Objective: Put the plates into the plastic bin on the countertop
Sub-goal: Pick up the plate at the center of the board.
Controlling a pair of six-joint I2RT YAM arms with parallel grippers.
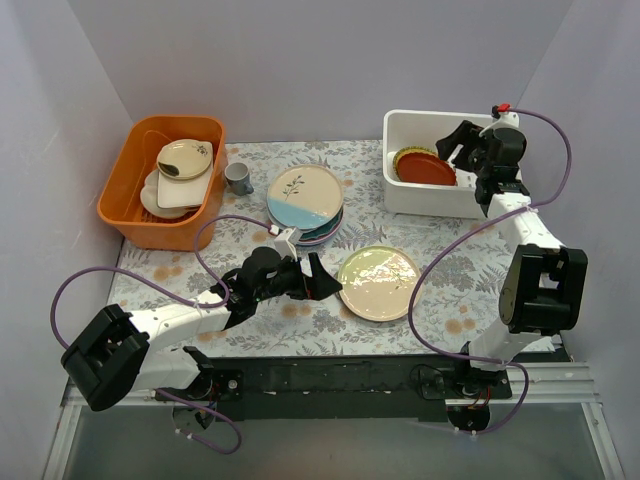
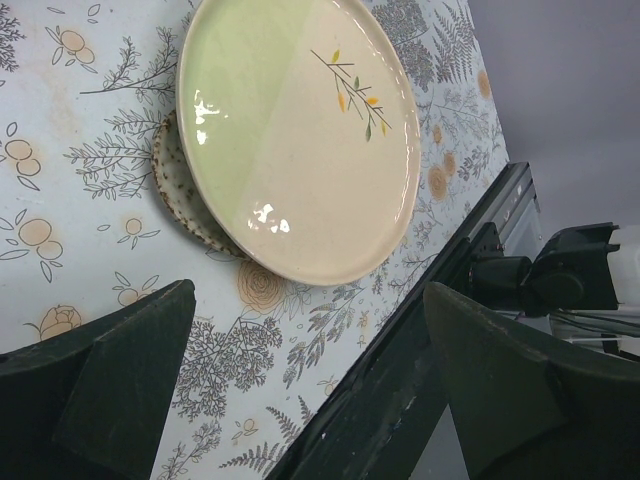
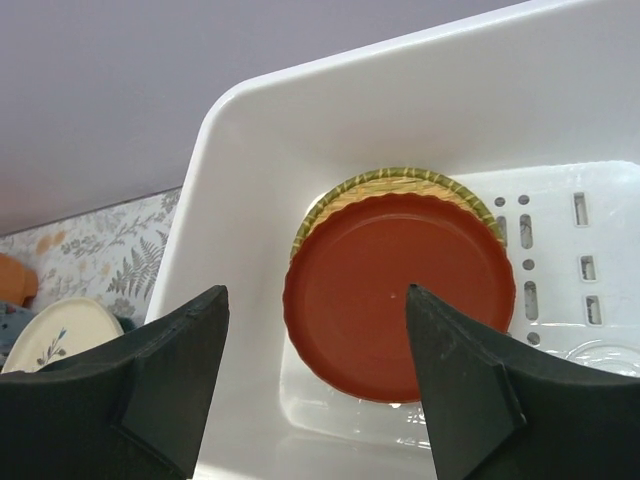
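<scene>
the left gripper (image 1: 322, 277) is spread wide and empty, low over the countertop (image 1: 170, 270), just beside the left rim of the cream-green plate (image 1: 379, 282) — a speckled plate (image 2: 175, 195) peeks out from under it. the right gripper (image 3: 315, 295) hangs open, holding nothing, above the plastic bin (image 1: 440, 200), where a red scalloped plate (image 3: 398, 295) lies on a yellow woven plate (image 3: 400, 178) toward the left end — slotted floor bare beside them.

Red scalloped plate (image 3: 400, 300) atop yellow woven plate (image 3: 400, 180), flat in white bin (image 3: 260, 130) beneath my right claw (image 3: 315, 290); cream-green plate (image 2: 300, 130) flat before my left claw (image 2: 308, 288).
</scene>
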